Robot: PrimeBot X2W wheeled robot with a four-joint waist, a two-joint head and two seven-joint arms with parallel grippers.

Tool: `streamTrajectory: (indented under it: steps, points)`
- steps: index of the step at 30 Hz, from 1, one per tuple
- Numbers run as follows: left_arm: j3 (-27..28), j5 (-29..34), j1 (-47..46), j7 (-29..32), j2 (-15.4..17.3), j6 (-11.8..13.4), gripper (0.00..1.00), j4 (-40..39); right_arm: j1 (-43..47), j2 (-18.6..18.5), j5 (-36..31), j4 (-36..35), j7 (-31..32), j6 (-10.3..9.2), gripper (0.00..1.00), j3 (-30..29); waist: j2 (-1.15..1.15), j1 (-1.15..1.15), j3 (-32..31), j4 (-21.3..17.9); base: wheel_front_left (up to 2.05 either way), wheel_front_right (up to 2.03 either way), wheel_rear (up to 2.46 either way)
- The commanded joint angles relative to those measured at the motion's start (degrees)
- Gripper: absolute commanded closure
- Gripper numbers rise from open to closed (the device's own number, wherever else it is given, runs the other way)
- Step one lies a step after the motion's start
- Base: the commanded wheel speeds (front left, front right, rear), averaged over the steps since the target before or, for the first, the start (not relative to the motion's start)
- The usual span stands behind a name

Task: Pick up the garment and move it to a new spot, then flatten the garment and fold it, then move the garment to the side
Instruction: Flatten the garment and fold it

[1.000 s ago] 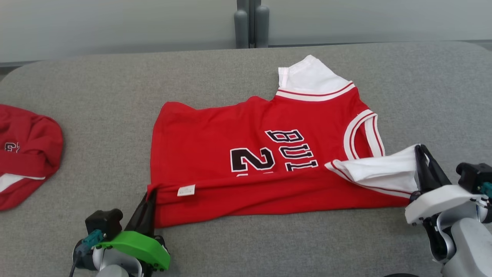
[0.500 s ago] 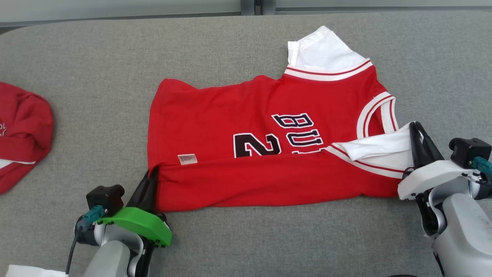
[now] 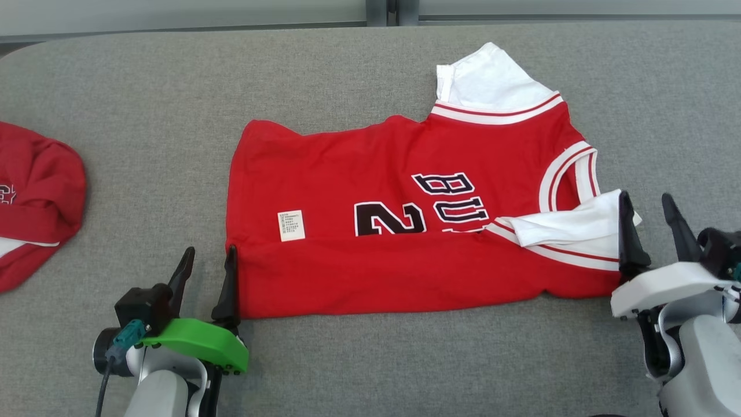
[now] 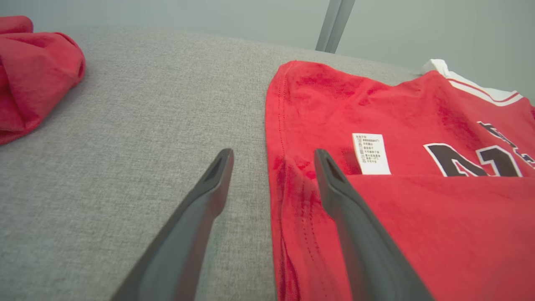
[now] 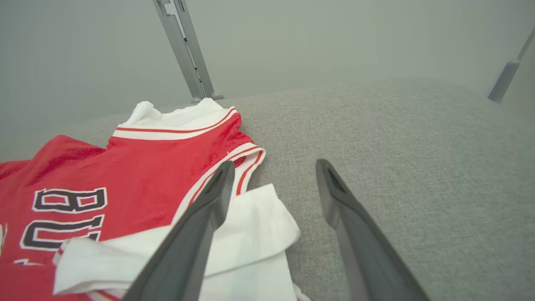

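The garment is a red jersey with white sleeves and black lettering, spread across the grey table with its near strip folded over. My left gripper stands open at its near left corner. In the left wrist view the garment has its edge lying loose between the spread fingers of the left gripper, beside a white label. My right gripper is open at the garment's right end, one finger over the folded white sleeve. The right wrist view shows the right gripper open beside the garment.
A second red garment lies bunched at the table's left edge, and the left wrist view shows it too. Grey posts rise behind the table's far edge against a pale wall. Bare table stretches right of the jersey.
Both grippers have opened and let go of the garment's near edge. The folded strip now lies flat on the jersey. The head camera tilted down between the earlier frames.
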Motion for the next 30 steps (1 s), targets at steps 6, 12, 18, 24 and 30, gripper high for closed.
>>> streamTrajectory:
  steps: [6, 12, 18, 24, 30]
  points:
    - [1.8, 3.0, 4.1, 0.0, -1.3, 0.1, 0.00, -3.3, 7.1, 0.7, 0.0, -1.0, -0.2, -0.09, 0.00, 0.6, 0.00, 0.00, -1.2, -0.4, 0.00, 0.00, 0.00]
    - [2.0, 4.2, 6.4, 0.0, -2.3, 0.1, 0.00, -4.9, 9.1, 1.1, -0.3, 1.4, -0.2, -0.09, 0.00, 1.7, 0.00, 0.00, -1.4, -0.7, 0.00, 0.00, 0.00]
    - [0.2, 4.2, 5.7, 0.0, -2.5, 0.1, 0.00, -4.5, 7.1, 1.3, -0.6, 8.1, 0.0, -0.09, 0.00, 2.1, 0.00, 0.00, -0.8, 0.3, 0.00, 0.00, 0.00]
    - [-0.5, 3.4, 5.1, 0.0, -2.6, 0.1, 0.00, -3.7, 5.2, 0.6, 1.7, 12.5, 0.2, -0.04, 1.00, 6.8, 0.00, 0.00, -0.4, 0.9, 0.00, 0.00, 0.00]
    - [-0.6, 2.7, 6.1, 0.0, -2.6, 0.1, 0.00, -2.7, 5.3, -1.2, 3.6, 11.8, 0.2, -0.12, 1.00, 7.2, 0.00, 0.00, -0.9, 1.1, 0.00, 0.00, 0.00]
